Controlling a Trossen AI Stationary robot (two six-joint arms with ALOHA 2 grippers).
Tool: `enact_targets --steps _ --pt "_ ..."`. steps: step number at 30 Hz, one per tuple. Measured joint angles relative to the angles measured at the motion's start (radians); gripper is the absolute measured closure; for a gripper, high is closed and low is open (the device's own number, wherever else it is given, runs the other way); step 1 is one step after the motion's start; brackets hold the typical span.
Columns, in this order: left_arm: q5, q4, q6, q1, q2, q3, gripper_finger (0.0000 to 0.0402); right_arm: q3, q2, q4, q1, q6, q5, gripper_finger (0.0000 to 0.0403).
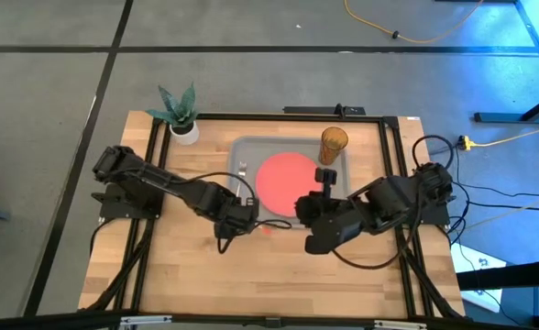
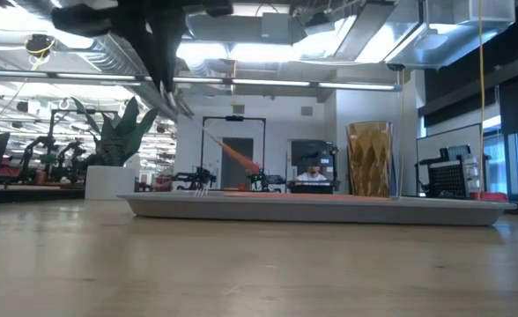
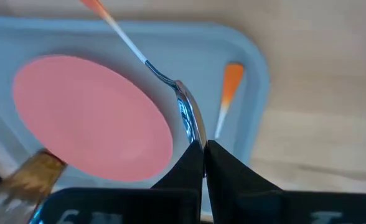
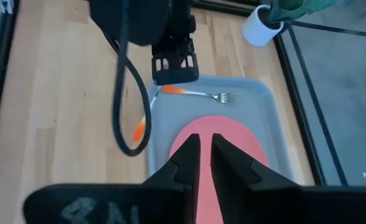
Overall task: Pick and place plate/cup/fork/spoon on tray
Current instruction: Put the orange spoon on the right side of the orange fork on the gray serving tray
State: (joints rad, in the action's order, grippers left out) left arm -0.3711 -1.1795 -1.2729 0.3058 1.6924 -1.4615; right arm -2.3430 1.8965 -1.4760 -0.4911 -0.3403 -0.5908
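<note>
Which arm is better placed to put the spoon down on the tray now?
The left. Its gripper already pinches the spoon by the bowl above the tray, beside the fork. The right gripper hangs over the plate, holding nothing.

The left arm is seen reaching from the left-centre of the high view toward the middle, its left end effector [image 1: 240, 218] placed just below centre. Its fingers [image 3: 223, 171] are pressed together on the spoon [image 3: 186, 115], which is held by its bowl. The right arm is folded in from the right-centre, with the right end effector [image 1: 308, 207] near the frame's middle, its fingers [image 4: 186, 152] nearly closed on nothing.
</note>
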Motion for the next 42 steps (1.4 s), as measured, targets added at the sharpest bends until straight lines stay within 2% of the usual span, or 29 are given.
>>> enact_targets --steps 6,15,19,27,33,37,42 --pt "-0.062 0.055 -0.186 -0.071 -0.002 0.038 0.0401 0.001 -0.004 -0.001 0.001 0.011 -0.011 0.0361" --pt "-0.072 0.065 -0.296 -0.176 -0.007 0.068 0.0401 0.001 -0.005 -0.003 0.000 0.023 -0.010 0.0361" --pt "-0.064 0.061 -0.304 -0.159 -0.007 0.071 0.0401 0.001 -0.005 -0.005 0.001 0.049 -0.010 0.0361" --pt "0.040 0.067 -0.302 -0.156 -0.007 0.072 0.0401 0.001 -0.005 -0.022 0.000 0.060 -0.009 0.0361" --pt "0.031 0.117 -0.307 -0.181 -0.009 0.151 0.0401 0.001 -0.005 -0.022 0.000 0.061 -0.009 0.0361" --pt "-0.013 0.213 -0.356 -0.185 -0.009 0.225 0.0401 0.001 -0.005 -0.022 0.000 0.061 -0.009 0.0361" --pt "-0.016 0.319 -0.386 -0.189 -0.010 0.290 0.0401 0.001 -0.004 -0.022 0.000 0.057 -0.009 0.0361"
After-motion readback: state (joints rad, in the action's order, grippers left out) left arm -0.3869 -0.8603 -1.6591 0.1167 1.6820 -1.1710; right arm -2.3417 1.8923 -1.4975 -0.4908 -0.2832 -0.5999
